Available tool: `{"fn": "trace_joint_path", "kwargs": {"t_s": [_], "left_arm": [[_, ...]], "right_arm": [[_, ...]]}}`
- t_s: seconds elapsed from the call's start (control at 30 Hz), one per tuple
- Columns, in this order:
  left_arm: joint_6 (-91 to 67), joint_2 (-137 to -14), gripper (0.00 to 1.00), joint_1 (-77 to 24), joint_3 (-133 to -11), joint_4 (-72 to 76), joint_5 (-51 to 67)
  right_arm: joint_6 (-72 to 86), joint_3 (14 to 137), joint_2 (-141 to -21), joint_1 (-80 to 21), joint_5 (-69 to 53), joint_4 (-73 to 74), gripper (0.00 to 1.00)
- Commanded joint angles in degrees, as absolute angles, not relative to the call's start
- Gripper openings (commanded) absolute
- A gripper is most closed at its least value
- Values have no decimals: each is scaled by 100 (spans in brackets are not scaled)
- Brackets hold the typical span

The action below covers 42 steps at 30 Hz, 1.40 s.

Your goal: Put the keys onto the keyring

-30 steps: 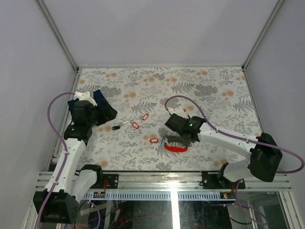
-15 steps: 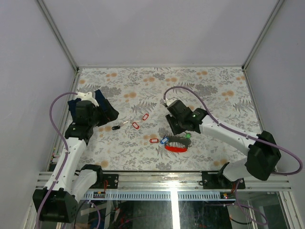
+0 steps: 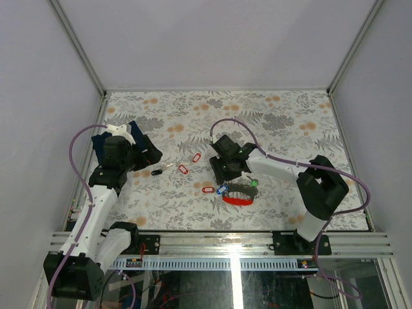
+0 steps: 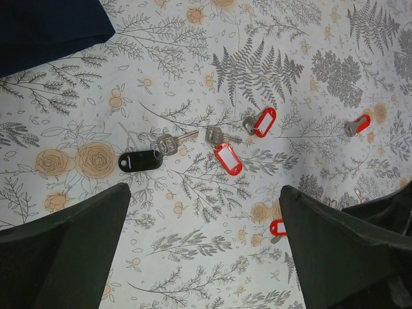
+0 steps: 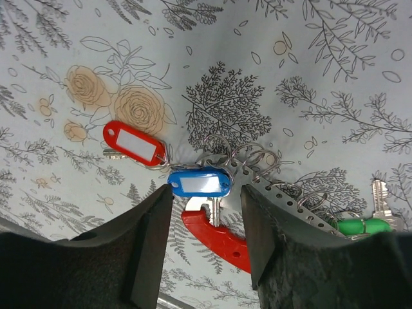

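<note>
The keyring lies near the table's front centre: a grey holed fob [image 3: 239, 188] [image 5: 297, 201] with wire rings and a red curved strap [image 3: 237, 200] [image 5: 222, 239]. A blue-tagged key [image 5: 199, 182] and a red-tagged key [image 5: 135, 143] sit at its ring end, a green-tagged key [image 5: 364, 226] at the other. My right gripper [image 3: 224, 172] [image 5: 206, 212] hovers over the ring end, open and holding nothing. My left gripper [image 3: 147, 154] [image 4: 205, 212] is open above loose keys: a black-tagged one [image 4: 140, 160] and red-tagged ones [image 4: 227, 158] [image 4: 264, 121].
Another red-tagged key [image 4: 278, 227] lies by the left gripper's right finger, and one more [image 4: 358, 124] farther right. A dark blue item [image 4: 51, 26] lies at the table's left side under the left arm. White walls enclose the flowered table [image 3: 290, 122].
My right gripper has opened wider and moved down and left over the keyring's ring end, uncovering the blue-tagged and green-tagged keys. The left arm has barely moved.
</note>
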<state>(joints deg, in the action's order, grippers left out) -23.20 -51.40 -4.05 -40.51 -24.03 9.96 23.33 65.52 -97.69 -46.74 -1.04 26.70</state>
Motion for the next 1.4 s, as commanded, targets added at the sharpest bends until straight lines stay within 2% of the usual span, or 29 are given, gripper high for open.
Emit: {"fn": "trace_joint_path", "kwargs": {"t_s": [0.0,0.77,0.93,1.1,1.2,1.27,1.37], "left_arm": [[-2249,-5130,100,-436,-4008,-2207,1051],[-2264,-5151,99,-446,-4005,-2202,1025],[-2276,-5149,99,-454,-4006,-2206,1015],[-2272,-5168,100,-451,-4017,-2198,1027],[-2272,-5167,100,-450,-4017,-2195,1023],[-2285,-5177,100,-453,-4018,-2182,1041],[-2284,-5177,100,-451,-4012,-2175,1058]], "right_arm": [[2668,6686,-10060,-4667,-50,2617,53],[2683,6538,-10434,-4666,-510,2740,52],[2608,6293,-10124,-4667,-1212,2111,48],[2631,5932,-9870,-4669,-2830,977,47],[2657,5763,-9686,-4676,-3375,573,47],[2466,5748,-9566,-4676,-3335,679,47],[2119,5830,-9188,-4675,-2172,1270,47]]}}
